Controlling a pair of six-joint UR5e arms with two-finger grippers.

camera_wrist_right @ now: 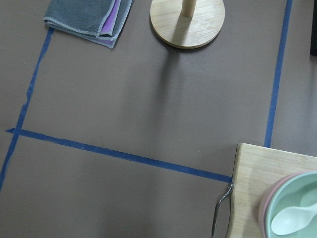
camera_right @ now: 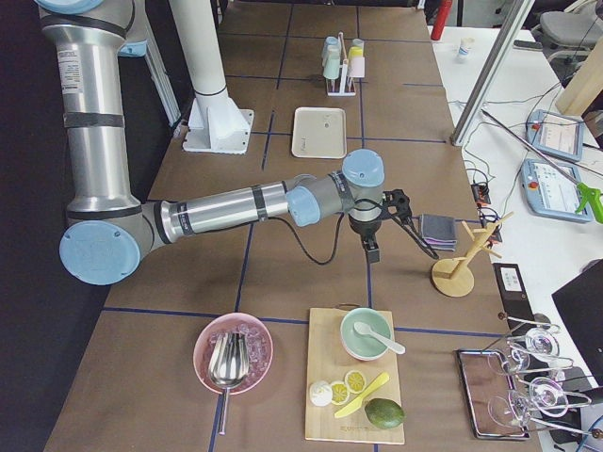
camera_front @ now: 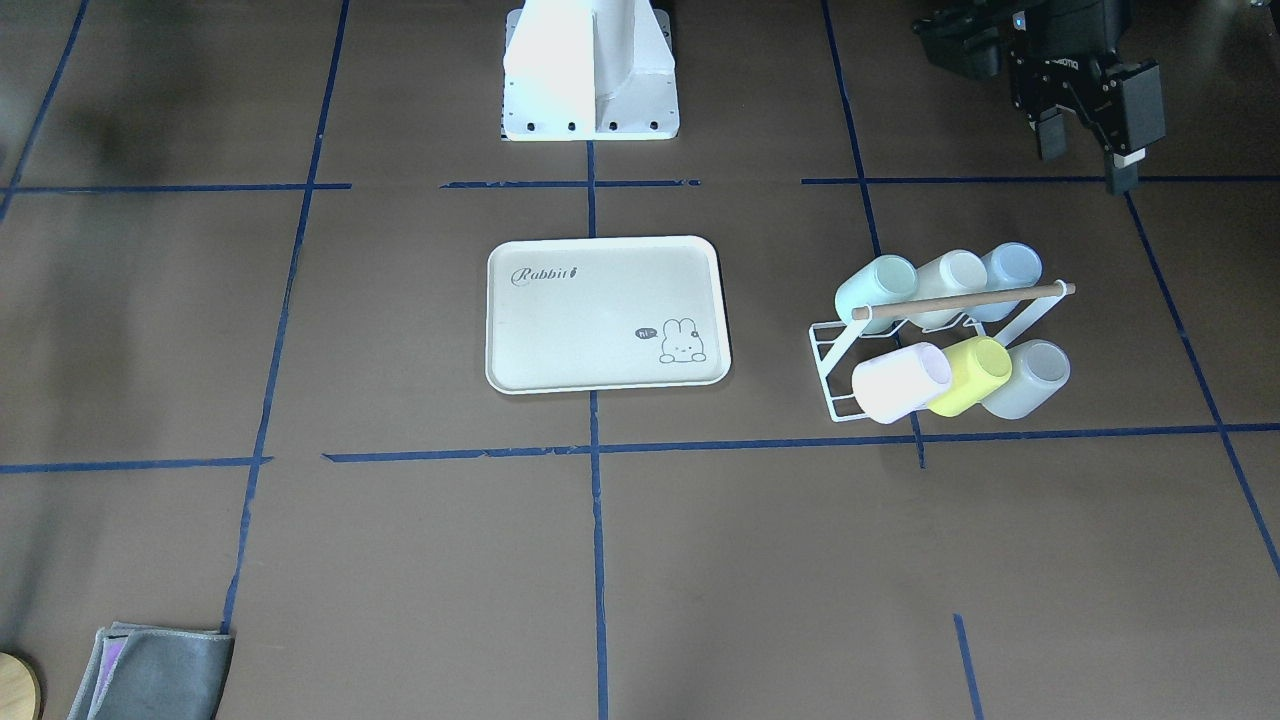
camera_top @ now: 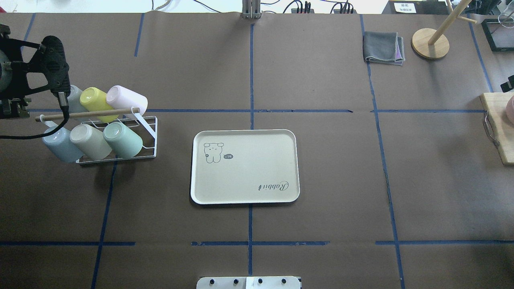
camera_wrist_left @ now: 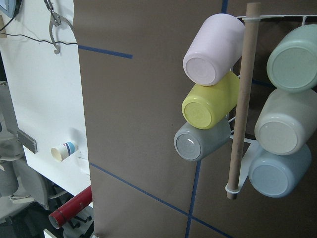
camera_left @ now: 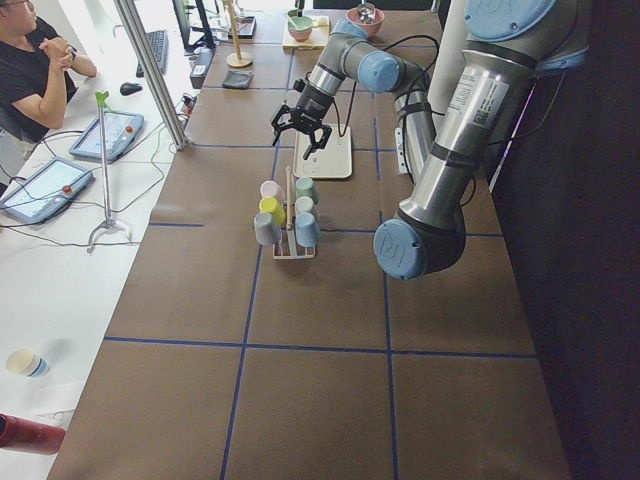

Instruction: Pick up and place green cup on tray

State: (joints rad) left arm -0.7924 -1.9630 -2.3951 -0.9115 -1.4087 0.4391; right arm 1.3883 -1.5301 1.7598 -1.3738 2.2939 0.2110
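The green cup (camera_front: pixel 876 285) is a pale mint tumbler lying tilted on a white wire rack (camera_front: pixel 828 352), at the end of the row nearest the tray. It also shows in the overhead view (camera_top: pixel 122 139) and the left wrist view (camera_wrist_left: pixel 294 59). The cream tray (camera_front: pixel 600 335) with "Rabbit" lettering lies flat and bare at the table's middle (camera_top: pixel 249 160). My left gripper (camera_front: pixel 1088 150) hangs open and empty above the table beside the rack, apart from the cups. My right gripper (camera_right: pixel 415 231) is far off near a grey cloth; it is open.
The rack also holds yellow-green (camera_front: pixel 970 375), pink (camera_front: pixel 900 382), grey, white and pale blue cups under a wooden dowel (camera_front: pixel 960 300). A folded grey cloth (camera_top: pixel 383 48), a wooden stand (camera_top: pixel 430 44) and a cutting board with a bowl (camera_wrist_right: pixel 277 198) lie at the right arm's end.
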